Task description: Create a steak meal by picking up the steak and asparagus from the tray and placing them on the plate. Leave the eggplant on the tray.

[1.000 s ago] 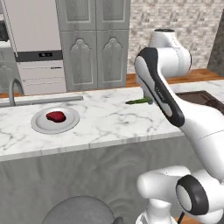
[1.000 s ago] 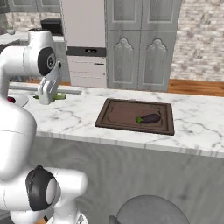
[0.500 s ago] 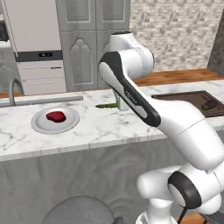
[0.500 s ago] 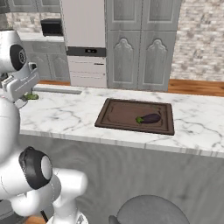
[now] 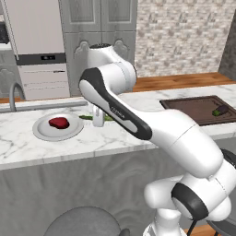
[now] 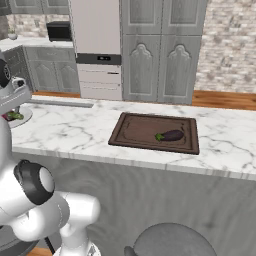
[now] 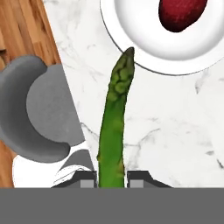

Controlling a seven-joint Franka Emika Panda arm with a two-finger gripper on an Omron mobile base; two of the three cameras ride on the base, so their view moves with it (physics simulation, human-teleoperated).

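My gripper (image 7: 112, 180) is shut on the asparagus (image 7: 114, 122), a bright green stalk whose tip reaches the rim of the round grey plate (image 7: 131, 50). The dark red steak (image 7: 181, 13) lies on that plate. In the left base view the gripper (image 5: 97, 122) hangs just right of the plate (image 5: 46, 134), low over the counter, with the asparagus (image 5: 86, 117) sticking out level on both sides and the steak (image 5: 59, 122) in the dish. The dark brown tray (image 6: 145, 125) sits to the right and holds the dark purple eggplant (image 6: 170, 135).
A sink faucet (image 5: 13, 94) stands behind the plate to the left. A grey round stool (image 7: 39, 113) sits on the floor in front of the counter's edge. Bare marble counter (image 6: 75, 130) stretches between plate and tray (image 5: 193, 107).
The arm has swung left along the counter, away from the tray, carrying the asparagus to the right edge of the plate. Steak and eggplant have stayed put.
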